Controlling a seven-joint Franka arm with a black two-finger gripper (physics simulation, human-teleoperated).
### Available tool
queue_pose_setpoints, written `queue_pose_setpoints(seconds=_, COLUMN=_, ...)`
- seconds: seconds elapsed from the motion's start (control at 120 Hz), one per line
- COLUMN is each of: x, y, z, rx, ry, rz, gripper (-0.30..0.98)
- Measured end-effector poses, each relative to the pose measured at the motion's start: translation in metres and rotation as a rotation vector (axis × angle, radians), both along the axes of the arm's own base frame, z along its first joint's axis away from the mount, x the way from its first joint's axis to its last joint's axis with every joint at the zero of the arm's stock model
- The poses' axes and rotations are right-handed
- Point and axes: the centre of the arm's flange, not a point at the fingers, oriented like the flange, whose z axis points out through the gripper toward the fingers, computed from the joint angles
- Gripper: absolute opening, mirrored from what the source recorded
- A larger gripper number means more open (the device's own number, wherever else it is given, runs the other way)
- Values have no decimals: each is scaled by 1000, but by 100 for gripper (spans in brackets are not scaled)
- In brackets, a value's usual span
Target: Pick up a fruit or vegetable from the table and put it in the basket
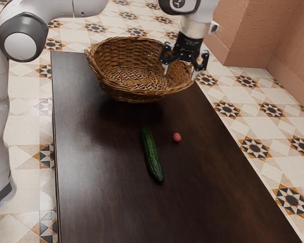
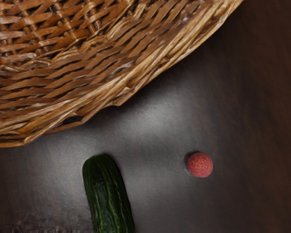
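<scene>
Dark tabletop [image 1: 106, 202] with a wicker basket [image 1: 124, 94], produce waiting outside it.
The basket sits at one end; the black tool [image 1: 180, 72] appears above its edge, fingers spread, nothing between them. A green cucumber [image 1: 152, 156] lies on the tabletop outside the basket — a small round red fruit [image 1: 177, 137] near it. This looks like the approach step — next, the tool must clear the basket and lower astride either one.
</scene>
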Motion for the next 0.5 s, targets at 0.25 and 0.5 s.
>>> queue_pose_setpoints(seconds=0.25, x=-1, y=-5, z=-1, rx=-9, ry=-5, rz=388, gripper=69)
queue_pose_setpoints(seconds=0.5, x=-9, y=-45, z=6, rx=-31, ry=-19, rz=577, gripper=69)
